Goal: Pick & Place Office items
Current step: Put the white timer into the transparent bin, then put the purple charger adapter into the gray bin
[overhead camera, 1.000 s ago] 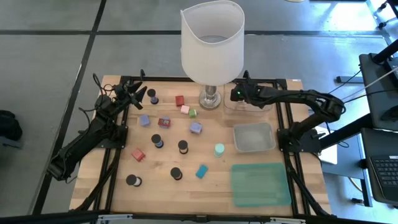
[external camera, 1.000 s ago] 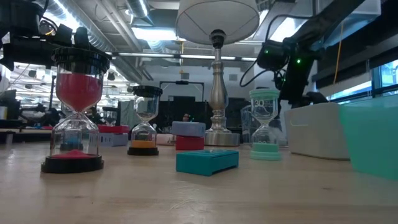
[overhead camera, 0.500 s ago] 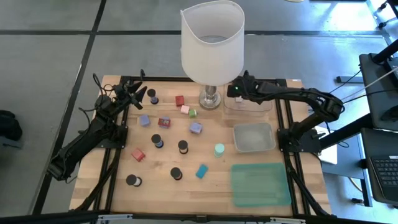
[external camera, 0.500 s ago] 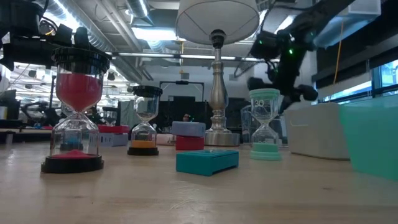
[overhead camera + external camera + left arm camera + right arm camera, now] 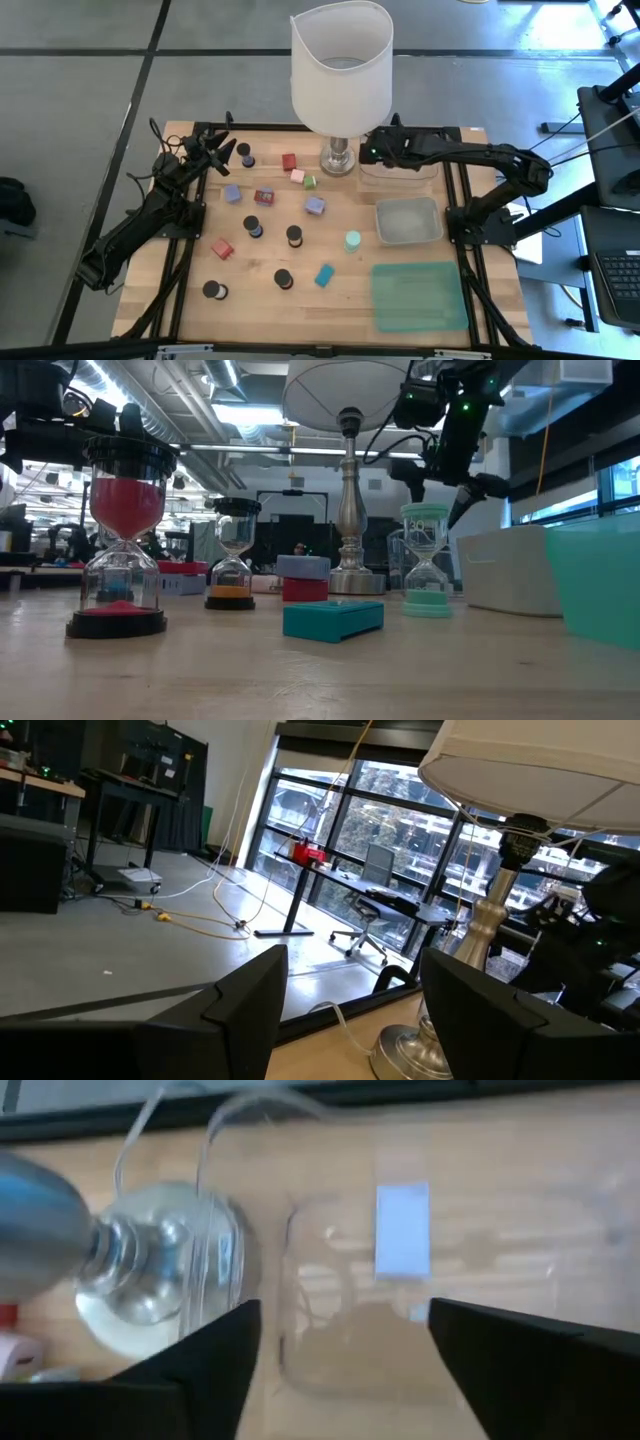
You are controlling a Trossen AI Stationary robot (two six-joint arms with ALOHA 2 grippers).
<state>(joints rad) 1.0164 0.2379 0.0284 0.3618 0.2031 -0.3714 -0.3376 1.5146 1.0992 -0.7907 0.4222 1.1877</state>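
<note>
Right gripper (image 5: 440, 485), jaws spread and empty, hangs above the clear tray (image 5: 400, 168) holding a white block (image 5: 402, 1230); remaining office items (image 5: 315, 205) lie nearer the left gripper (image 5: 212, 143).

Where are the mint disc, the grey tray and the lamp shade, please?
mint disc (image 5: 352, 240), high view, its top face.
grey tray (image 5: 381, 210), high view, its rim corner.
lamp shade (image 5: 340, 85), high view, its front wall.

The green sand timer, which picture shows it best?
The low view: the green sand timer stands side-on, both bulbs clear. The high view shows only its round mint top. Neither wrist view shows it.
</note>
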